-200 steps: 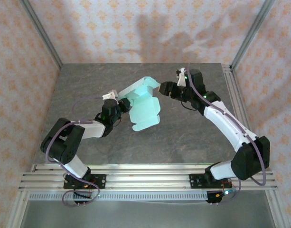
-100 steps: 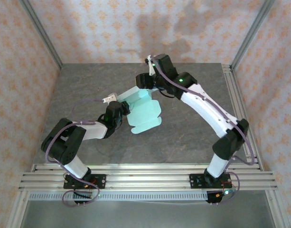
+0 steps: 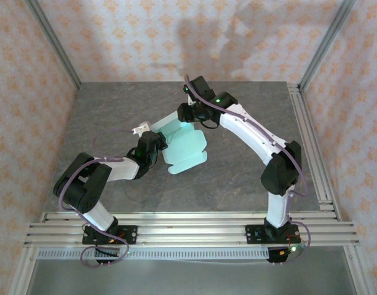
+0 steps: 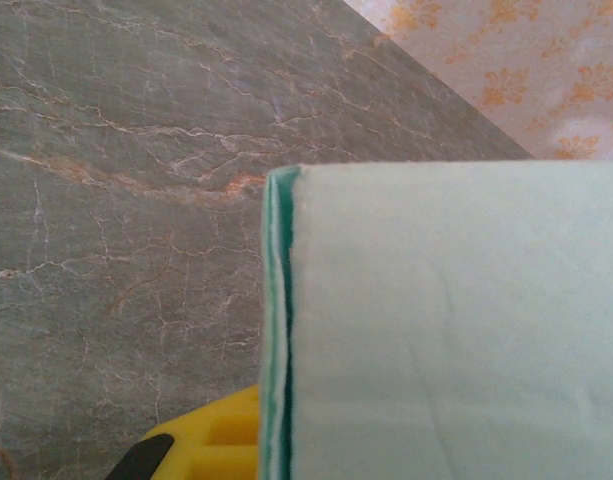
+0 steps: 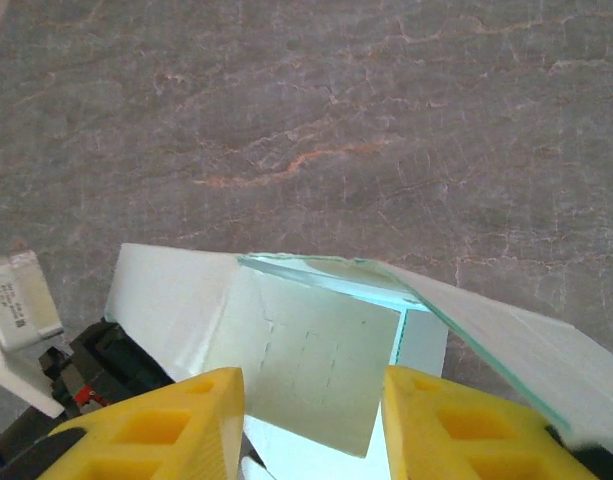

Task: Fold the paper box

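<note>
The paper box [image 3: 187, 146] is pale mint-green card, partly folded, lying mid-table with its far end raised. My left gripper [image 3: 157, 142] is shut on its left edge. In the left wrist view the card [image 4: 446, 330] covers the right side, with one yellow finger [image 4: 201, 440] beside its double-layered edge. My right gripper [image 3: 187, 115] hangs over the box's far end. In the right wrist view its yellow fingers [image 5: 161, 430] stand open on either side of an upright panel of the box [image 5: 306, 365], with a small gap on the right; a thin flap [image 5: 486, 320] slopes over it.
The grey marbled table [image 3: 114, 110] has free room left and right of the box. Aluminium rails [image 3: 188, 230] run along the near edge and posts [image 3: 311, 123] down the right side. Patterned walls close in the back and sides. The left arm's black wrist [image 5: 101, 365] sits close to my right fingers.
My right arm has swung left, from the box's far right corner to above its far end, and its jaws have narrowed. The box's raised end has sunk a little. The left gripper holds still.
</note>
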`<state>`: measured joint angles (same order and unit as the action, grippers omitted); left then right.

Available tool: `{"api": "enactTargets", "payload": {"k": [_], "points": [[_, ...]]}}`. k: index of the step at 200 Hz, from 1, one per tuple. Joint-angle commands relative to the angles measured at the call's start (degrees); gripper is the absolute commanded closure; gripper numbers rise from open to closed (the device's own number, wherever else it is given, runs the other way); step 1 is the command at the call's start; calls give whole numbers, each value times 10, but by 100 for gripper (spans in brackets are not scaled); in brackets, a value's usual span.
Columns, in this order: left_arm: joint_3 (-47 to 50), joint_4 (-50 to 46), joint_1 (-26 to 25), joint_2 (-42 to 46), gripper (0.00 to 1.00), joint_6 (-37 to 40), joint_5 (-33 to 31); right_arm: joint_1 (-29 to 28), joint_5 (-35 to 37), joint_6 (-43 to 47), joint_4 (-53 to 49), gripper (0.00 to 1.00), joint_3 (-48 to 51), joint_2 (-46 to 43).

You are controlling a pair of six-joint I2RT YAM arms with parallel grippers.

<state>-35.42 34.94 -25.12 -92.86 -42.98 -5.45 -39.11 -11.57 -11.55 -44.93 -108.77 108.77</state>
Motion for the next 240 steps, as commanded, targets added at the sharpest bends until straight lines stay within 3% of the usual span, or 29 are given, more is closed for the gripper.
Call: {"api": "enactTargets", "payload": {"k": [1, 36, 93, 147, 240], "points": [[-10, -1, -4, 13, 100, 13, -14, -4, -18, -11, -9, 62, -22, 12], [-9, 0, -4, 12, 100, 10, -12, -4, -24, -13, -8, 55, -23, 10], [-4, -1, -4, 14, 100, 16, -21, -4, 0, -3, 19, 56, 17, -58], [-10, -4, -5, 9, 100, 18, -17, -5, -23, -14, 18, 55, -14, -20], [-13, -6, -9, 4, 100, 18, -18, -6, -33, -19, 4, 68, -44, 36]]}}
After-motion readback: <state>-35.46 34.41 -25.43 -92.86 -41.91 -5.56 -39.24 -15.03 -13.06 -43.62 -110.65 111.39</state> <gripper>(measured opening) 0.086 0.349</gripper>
